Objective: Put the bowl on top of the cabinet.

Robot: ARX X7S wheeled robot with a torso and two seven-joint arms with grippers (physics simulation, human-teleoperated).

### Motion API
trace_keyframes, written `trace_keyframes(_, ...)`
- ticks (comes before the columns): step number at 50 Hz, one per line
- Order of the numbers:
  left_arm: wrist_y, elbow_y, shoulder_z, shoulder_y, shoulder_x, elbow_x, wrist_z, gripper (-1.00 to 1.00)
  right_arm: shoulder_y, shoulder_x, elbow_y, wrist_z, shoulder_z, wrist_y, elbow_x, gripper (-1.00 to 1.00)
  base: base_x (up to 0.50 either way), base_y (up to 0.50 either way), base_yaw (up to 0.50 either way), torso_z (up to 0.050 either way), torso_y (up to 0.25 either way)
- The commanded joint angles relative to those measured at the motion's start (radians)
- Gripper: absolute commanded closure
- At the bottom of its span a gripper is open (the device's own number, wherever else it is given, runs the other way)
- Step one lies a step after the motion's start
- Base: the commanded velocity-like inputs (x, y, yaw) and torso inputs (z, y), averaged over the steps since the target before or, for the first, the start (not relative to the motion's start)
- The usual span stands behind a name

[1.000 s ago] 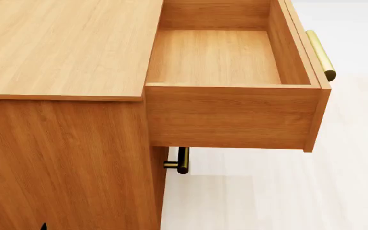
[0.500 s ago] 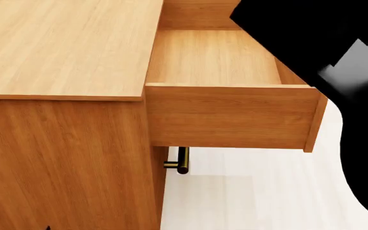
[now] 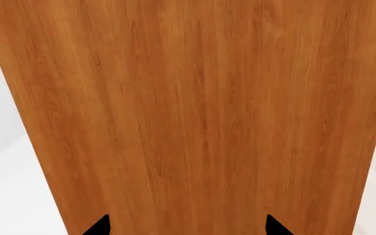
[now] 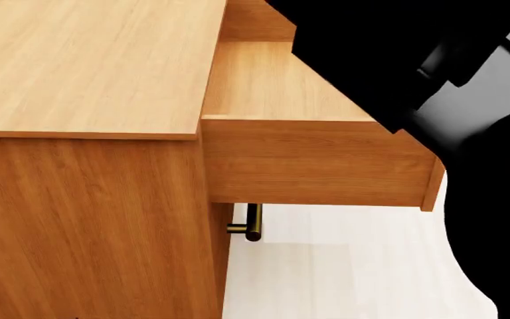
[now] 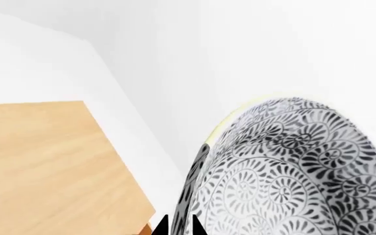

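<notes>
In the right wrist view the bowl, white with a dense dark leaf pattern, is held tilted on edge. Its rim runs between the two tips of my right gripper, which is shut on it. Beside it in that view lies the flat top of the cabinet. In the head view the cabinet fills the left, and my black right arm reaches over its open drawer; the bowl is hidden there. My left gripper is open, its tips wide apart and facing a wood panel of the cabinet.
The top drawer stands pulled out to the right, partly covered by the right arm. A brass bar handle of a lower drawer shows beneath it. Pale floor lies to the right of the cabinet. White walls stand behind the bowl.
My right arm has come into the head view from the right and moved further left over the open drawer, hiding its right side and handle. The cabinet has not moved.
</notes>
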Motion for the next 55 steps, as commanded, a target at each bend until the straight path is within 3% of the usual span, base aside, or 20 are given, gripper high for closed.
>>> trace_keyframes(1, 0.012, -0.012, 0.013, -0.003, -0.002, 0.020, -0.004, -1.00, -0.032, -0.002, -0.025, 0.009, -0.023, -0.038, 0.104, 1.00, 0.00, 0.00, 0.00, 0.000, 0.000)
trace_keyframes(55, 0.025, -0.024, 0.036, -0.005, -0.013, 0.028, -0.011, -1.00, -0.259, -0.002, -0.276, -0.001, -0.019, 0.074, -0.065, 1.00, 0.00, 0.00, 0.00, 0.000, 0.001)
